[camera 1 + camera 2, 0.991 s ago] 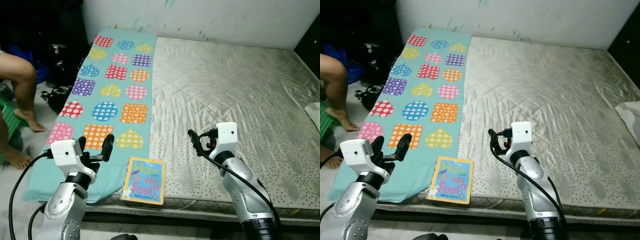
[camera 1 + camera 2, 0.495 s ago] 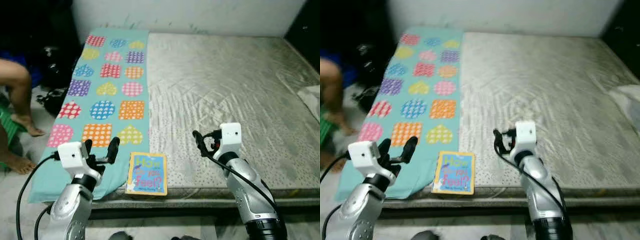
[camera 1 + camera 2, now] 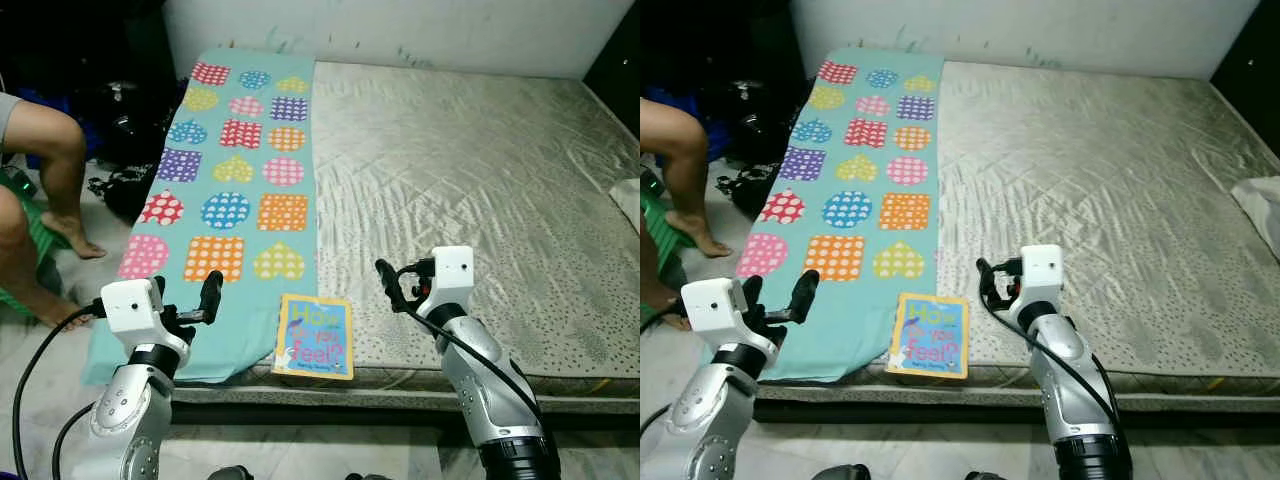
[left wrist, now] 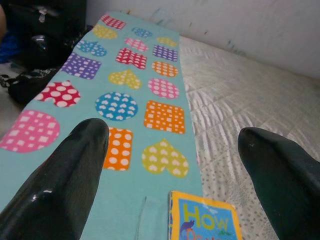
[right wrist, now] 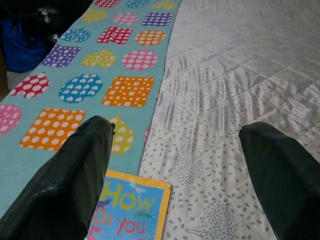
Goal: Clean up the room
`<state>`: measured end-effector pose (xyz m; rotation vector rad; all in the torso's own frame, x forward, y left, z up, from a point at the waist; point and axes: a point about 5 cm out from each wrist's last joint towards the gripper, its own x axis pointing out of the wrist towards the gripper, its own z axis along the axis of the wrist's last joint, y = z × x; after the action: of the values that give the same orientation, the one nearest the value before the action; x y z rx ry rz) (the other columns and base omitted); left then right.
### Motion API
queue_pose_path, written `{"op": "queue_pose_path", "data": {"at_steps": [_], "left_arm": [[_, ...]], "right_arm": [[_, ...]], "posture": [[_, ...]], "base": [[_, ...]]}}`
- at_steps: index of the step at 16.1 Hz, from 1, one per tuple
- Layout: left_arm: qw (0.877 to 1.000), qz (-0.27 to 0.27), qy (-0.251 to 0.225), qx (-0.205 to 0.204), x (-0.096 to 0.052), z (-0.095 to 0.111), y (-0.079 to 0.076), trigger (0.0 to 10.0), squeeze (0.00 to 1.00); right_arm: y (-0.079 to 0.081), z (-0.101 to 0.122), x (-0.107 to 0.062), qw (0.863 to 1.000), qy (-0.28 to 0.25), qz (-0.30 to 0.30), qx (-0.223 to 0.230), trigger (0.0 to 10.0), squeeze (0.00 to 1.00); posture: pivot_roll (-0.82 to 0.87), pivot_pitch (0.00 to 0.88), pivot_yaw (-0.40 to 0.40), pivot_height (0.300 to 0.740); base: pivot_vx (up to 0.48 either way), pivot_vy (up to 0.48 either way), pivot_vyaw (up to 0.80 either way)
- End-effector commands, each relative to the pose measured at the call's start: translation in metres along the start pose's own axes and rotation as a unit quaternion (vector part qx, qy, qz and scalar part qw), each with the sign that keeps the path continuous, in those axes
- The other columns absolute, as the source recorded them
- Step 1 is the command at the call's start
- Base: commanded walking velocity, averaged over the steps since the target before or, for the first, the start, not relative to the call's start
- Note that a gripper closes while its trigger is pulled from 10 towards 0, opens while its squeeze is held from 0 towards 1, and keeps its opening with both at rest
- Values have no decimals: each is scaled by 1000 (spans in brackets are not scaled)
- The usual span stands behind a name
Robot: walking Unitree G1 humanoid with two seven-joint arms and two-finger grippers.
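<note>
A children's book (image 3: 315, 336) lay at the bed's (image 3: 480, 180) front edge; left tool (image 3: 187, 300) and right tool (image 3: 393, 285) hovered, fingers spread, empty.

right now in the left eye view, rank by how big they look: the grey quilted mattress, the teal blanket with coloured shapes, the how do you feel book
1. Grey quilted mattress, largest.
2. Teal blanket with coloured shapes.
3. Blue and yellow picture book, smallest, though it lies nearest the camera.
</note>
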<state>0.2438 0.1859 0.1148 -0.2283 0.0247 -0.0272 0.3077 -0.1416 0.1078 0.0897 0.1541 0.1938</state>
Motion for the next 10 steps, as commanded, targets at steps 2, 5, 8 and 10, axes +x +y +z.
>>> {"op": "queue_pose_path", "data": {"at_steps": [2, 5, 8, 10], "left_arm": [[1000, 5, 14, 2, -1, -2, 2, 10000, 0], [1000, -10, 19, -2, -3, -1, 2, 10000, 0], [1000, -2, 21, 9, -4, -3, 4, 10000, 0], [1000, -8, 22, 10, -5, -3, -1, 10000, 0]], "right_arm": [[-4, 1, -2, 1000, 5, -12, 8, 10000, 0], [-5, 0, -3, 1000, 5, -14, 7, 10000, 0], [-7, -1, -3, 1000, 8, -17, 3, 10000, 0], [-8, -1, -3, 1000, 5, -16, 5, 10000, 0]], "posture": [[28, 151, -49, 740], [28, 159, -49, 740], [27, 164, -48, 740], [27, 164, -48, 740]], "base": [[0, 0, -400], [0, 0, -800], [0, 0, -800], [0, 0, -800]]}}
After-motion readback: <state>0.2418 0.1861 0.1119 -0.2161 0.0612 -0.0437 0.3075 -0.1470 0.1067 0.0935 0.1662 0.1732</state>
